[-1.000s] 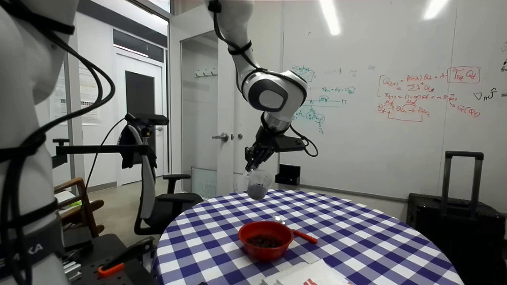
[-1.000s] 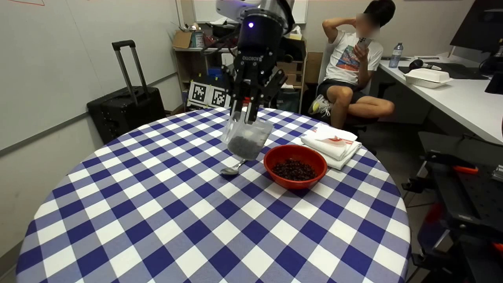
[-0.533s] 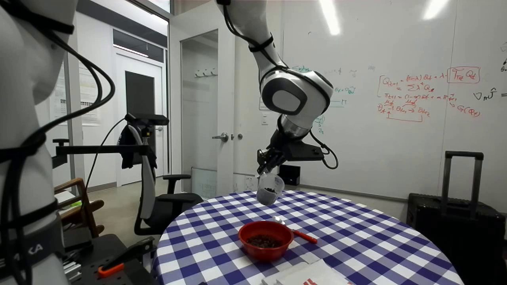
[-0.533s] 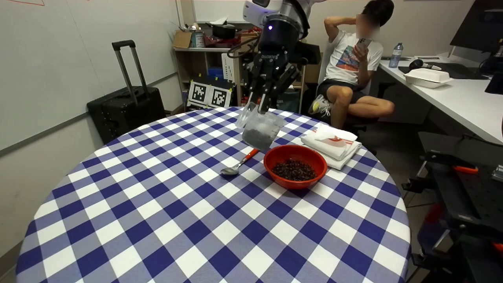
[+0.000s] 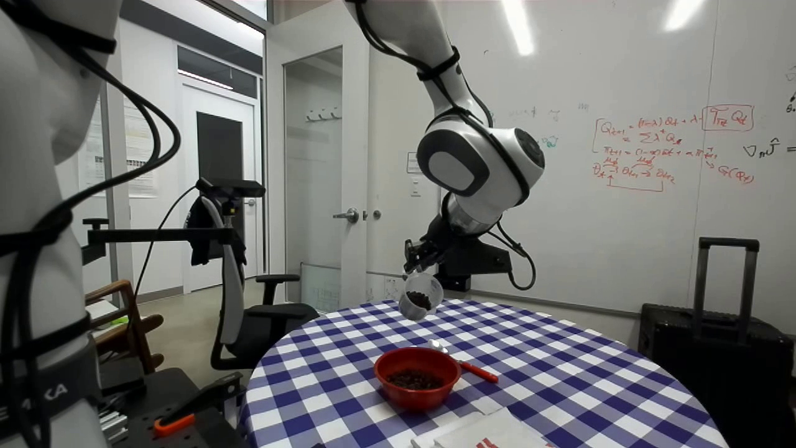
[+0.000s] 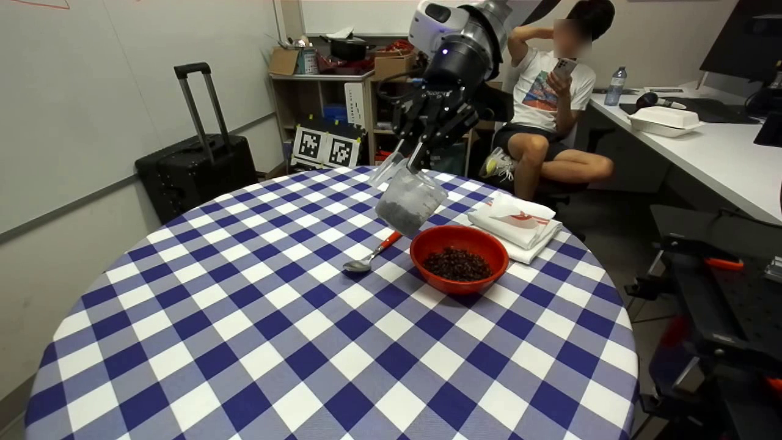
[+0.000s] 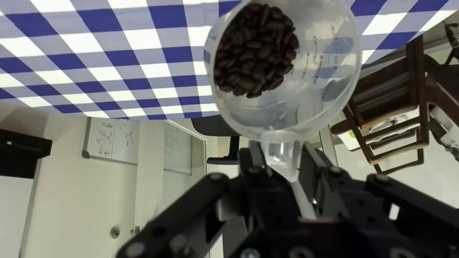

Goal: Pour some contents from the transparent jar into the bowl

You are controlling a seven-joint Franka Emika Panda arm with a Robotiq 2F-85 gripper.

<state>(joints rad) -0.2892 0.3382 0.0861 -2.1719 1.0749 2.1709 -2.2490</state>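
The transparent jar [image 5: 431, 288] is a clear handled cup, tilted, with dark coffee beans in it. In an exterior view [image 6: 418, 190] it hangs above the table, behind and a little left of the bowl. In the wrist view the jar [image 7: 322, 89] shows its open mouth, with the beans gathered at one side. My gripper [image 7: 281, 154] is shut on the jar's handle; it also shows in both exterior views [image 5: 415, 266] [image 6: 408, 157]. The red bowl [image 5: 418, 399] stands upright on the table with dark beans inside, also in an exterior view [image 6: 461, 287]. No beans show in the air.
A spoon with a red handle [image 6: 386, 243] lies beside the bowl, close below the jar. Folded white napkins [image 6: 519, 229] lie on the bowl's other side. The round table has a blue checkered cloth [image 6: 275, 342]. A person [image 6: 544, 104] sits beyond the table.
My gripper has carried the jar closer to the bowl. The jar has tipped further, so its mouth and beans now face an exterior view. The bowl and spoon have not moved.
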